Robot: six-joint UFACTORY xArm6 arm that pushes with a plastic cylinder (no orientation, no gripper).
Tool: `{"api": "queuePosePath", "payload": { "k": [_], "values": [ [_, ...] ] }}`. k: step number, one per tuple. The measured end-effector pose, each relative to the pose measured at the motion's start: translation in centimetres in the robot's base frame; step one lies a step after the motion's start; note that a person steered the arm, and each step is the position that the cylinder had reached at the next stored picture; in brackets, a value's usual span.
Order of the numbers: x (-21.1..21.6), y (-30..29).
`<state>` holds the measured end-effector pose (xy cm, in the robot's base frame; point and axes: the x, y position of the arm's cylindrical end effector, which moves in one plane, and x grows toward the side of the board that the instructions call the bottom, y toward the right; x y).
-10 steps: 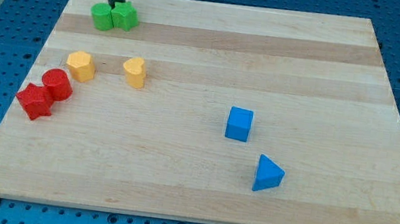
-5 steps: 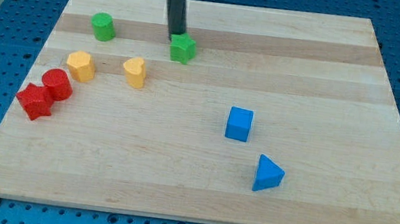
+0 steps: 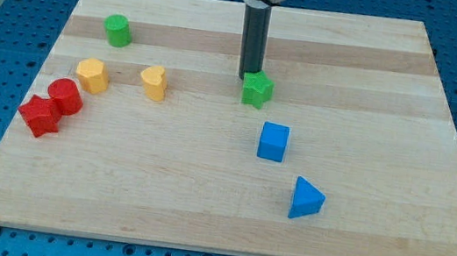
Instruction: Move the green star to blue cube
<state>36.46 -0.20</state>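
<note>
The green star lies near the board's middle, a little above and left of the blue cube, with a gap between them. My tip touches the star's upper left side, with the dark rod rising straight up from it. No gripper is present.
A green cylinder stands at the upper left. A yellow hexagon block and a yellow heart lie left of the star. A red cylinder and red star sit at the left edge. A blue triangle lies below the cube.
My tip has pushed the green star away from the green cylinder, rightward and downward across the board, to just above the blue cube. The green cylinder has also moved slightly downward; the other blocks have not moved.
</note>
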Motion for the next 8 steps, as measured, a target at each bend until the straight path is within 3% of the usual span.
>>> {"api": "queuePosePath", "payload": {
  "k": [2, 5, 8],
  "values": [
    [2.3, 0.7],
    [1.2, 6.3],
    [9.8, 4.7]
  ]
}}
